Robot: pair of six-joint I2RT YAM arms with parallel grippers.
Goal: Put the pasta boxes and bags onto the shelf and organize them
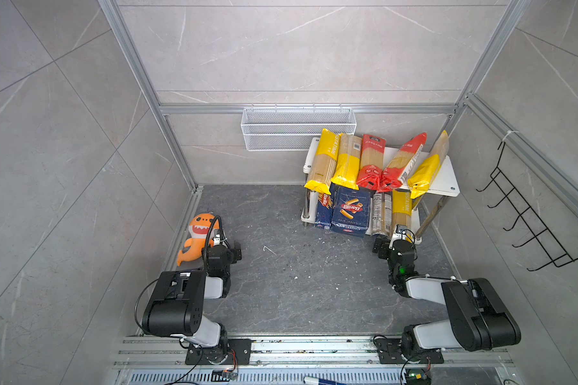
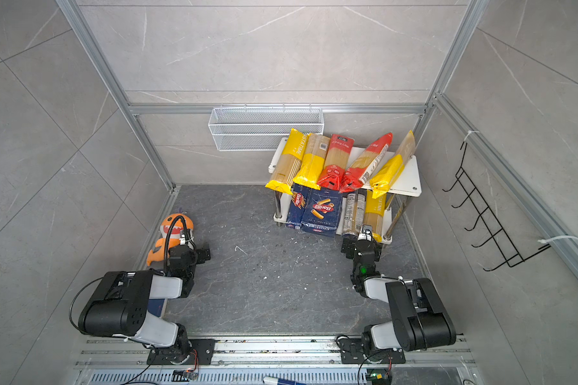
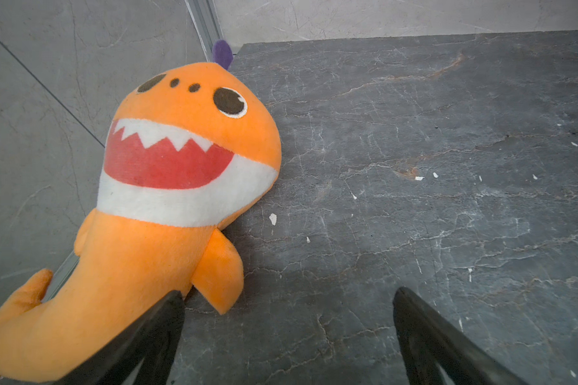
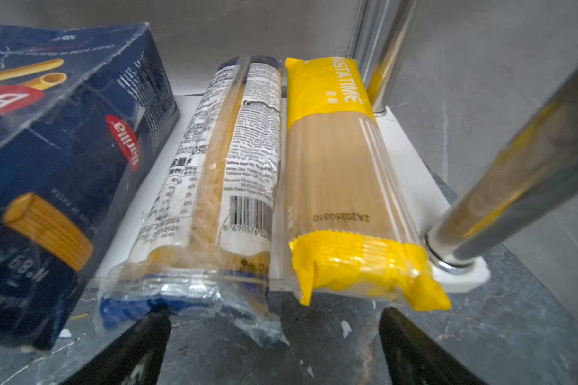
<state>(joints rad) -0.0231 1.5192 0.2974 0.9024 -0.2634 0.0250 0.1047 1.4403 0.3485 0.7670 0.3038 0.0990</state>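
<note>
Your shelf (image 1: 445, 182) stands in the far right corner of the dark table (image 1: 281, 266). A white mesh basket (image 1: 297, 130) hangs on the back wall just beside its top board, and a black hook rack (image 1: 528, 226) sits on the right wall, well apart. Five spaghetti bags (image 1: 371, 160) lie across the top board with their near ends hanging over its front edge, above what sits below. On the lower board, left to right in both top views, you have the narrow Barilla box (image 1: 324, 208), the wide Barilla box (image 1: 351, 211), the clear printed bag (image 1: 381, 213) and the yellow-ended bag (image 1: 401, 210). In the right wrist view the wide box juts past the board's front edge. The two bags lie side by side, their near ends also past that edge. A chrome front leg (image 4: 514, 186) stands just beside the yellow-ended bag. Your right arm reaches forward and low, and the right gripper (image 4: 274, 315) sits just in front of those two bag ends, jaws spread wide and holding nothing. Your left arm is folded near the table's left edge, beside an orange shark plush (image 3: 181, 166). The left gripper (image 3: 289, 293) is also spread wide and empty. One finger crosses the plush's tail in the wrist view, and you cannot tell whether it touches.
</note>
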